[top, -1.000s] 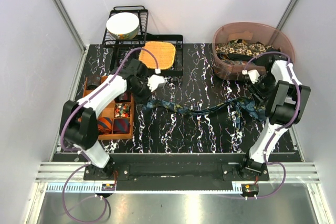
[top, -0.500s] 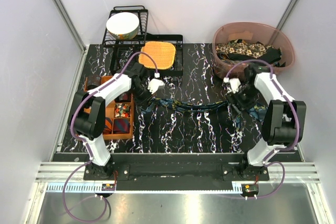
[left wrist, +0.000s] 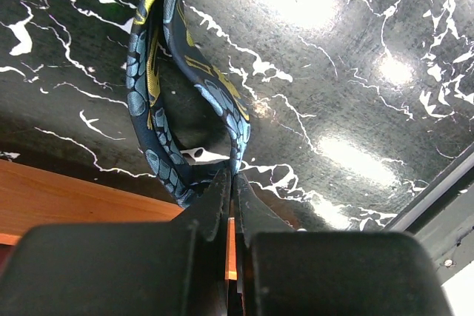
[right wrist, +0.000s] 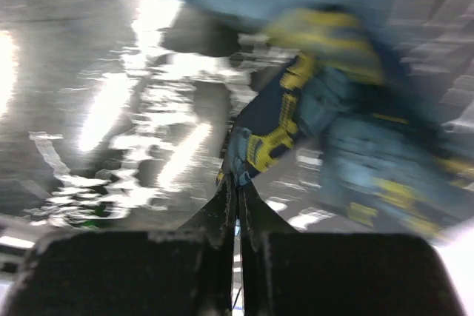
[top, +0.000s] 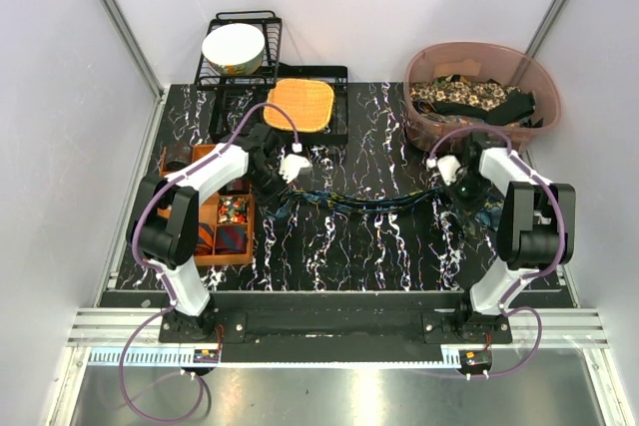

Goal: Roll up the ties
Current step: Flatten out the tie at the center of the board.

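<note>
Your left arm bends at the elbow near the left wall. Its forearm crosses above the wooden tray [top: 213,260] and the wrist tips down toward the tabletop [top: 349,256]. The left pincer [left wrist: 232,179] is clamped tight on the narrow end of the dark blue tie [top: 359,205]. In the wrist view the teal-and-yellow fabric loops up and away just ahead of its tips, and the tray's orange edge sits just below and to the left of them.

Your right arm rises from its base to a high elbow by the right wall, then doubles back so the wrist points inward toward the other arm. The right pincer [right wrist: 237,183] has its fingers pressed together with tie fabric running right down into the tips (the wrist view is badly smeared, but the cloth does appear pinched there).

The tie lies stretched in a shallow line between your two pincers, low over the tabletop. Its wider end is bunched up behind the right pincer, partly under that forearm.

Rolled ties [top: 217,238] sit in the tray beside your left forearm. Beyond the right pincer, more ties [top: 469,95] are heaped in the pink basket [top: 544,82].
</note>
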You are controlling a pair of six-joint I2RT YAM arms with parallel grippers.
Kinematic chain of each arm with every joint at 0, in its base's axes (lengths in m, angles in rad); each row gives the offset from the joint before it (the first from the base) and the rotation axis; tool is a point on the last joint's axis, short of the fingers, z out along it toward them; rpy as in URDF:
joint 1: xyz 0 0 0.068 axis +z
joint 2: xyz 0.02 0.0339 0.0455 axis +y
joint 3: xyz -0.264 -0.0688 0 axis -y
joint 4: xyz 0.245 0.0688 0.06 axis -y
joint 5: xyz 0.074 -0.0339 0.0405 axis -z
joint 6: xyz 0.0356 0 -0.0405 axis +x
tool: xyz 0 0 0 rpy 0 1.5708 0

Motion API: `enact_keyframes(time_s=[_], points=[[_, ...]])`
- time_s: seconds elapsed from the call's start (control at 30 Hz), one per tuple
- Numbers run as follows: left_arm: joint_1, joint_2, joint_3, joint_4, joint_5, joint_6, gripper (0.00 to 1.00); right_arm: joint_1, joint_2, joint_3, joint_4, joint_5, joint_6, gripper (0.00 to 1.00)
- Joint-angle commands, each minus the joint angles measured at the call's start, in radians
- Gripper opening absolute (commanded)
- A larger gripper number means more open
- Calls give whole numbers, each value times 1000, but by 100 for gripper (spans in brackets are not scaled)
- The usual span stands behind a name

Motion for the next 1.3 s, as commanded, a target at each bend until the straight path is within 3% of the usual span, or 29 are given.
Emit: enact_keyframes(time_s=[0.0, 0.07, 0.17, 0.23, 0.27, 0.3, 0.33, 0.4, 0.47, 0.57, 0.67, 0.8, 0.97, 1.1, 1.13, 1.27], points=[[22, -51, 0, 18, 4, 19, 0, -63, -16, 123, 47, 89, -163, 0], [27, -55, 3, 20, -8, 36, 0, -86, -2, 167, 55, 96, -217, 0], [27, -60, 9, 35, -28, 53, 0, -92, 67, 215, 67, 116, -294, 32], [27, -60, 14, 49, -40, 54, 1, -92, 87, 252, 73, 101, -314, 63], [27, -63, 15, 58, -42, 54, 4, -91, 99, 259, 79, 89, -319, 68], [28, -74, 11, 64, -39, 62, 11, -91, 105, 276, 81, 75, -330, 73], [27, -83, 9, 72, -36, 74, 33, -91, 111, 281, 84, 67, -334, 84], [27, -119, -2, 105, -30, 98, 48, -91, 120, 287, 81, 38, -337, 86], [27, -150, -8, 115, -5, 154, 69, -91, 111, 267, 81, -2, -348, 88], [13, -172, -14, 133, 12, 232, 82, -91, 87, 218, 104, -43, -377, 93], [-33, -158, -22, 170, -30, 292, 90, -91, 90, 189, 130, -49, -405, 93], [-117, -112, -26, 219, -86, 341, 93, -94, 113, 154, 193, -26, -432, 89], [-142, -32, -8, 277, -142, 352, 92, -94, 125, 140, 213, -28, -437, 83], [-145, 3, -12, 300, -166, 371, 86, -95, 134, 124, 228, -22, -449, 62], [-146, 8, -15, 299, -177, 379, 84, -97, 133, 121, 228, -20, -454, 48], [-154, 18, -55, 284, -191, 425, 75, -98, 114, 85, 228, -19, -483, 24]])
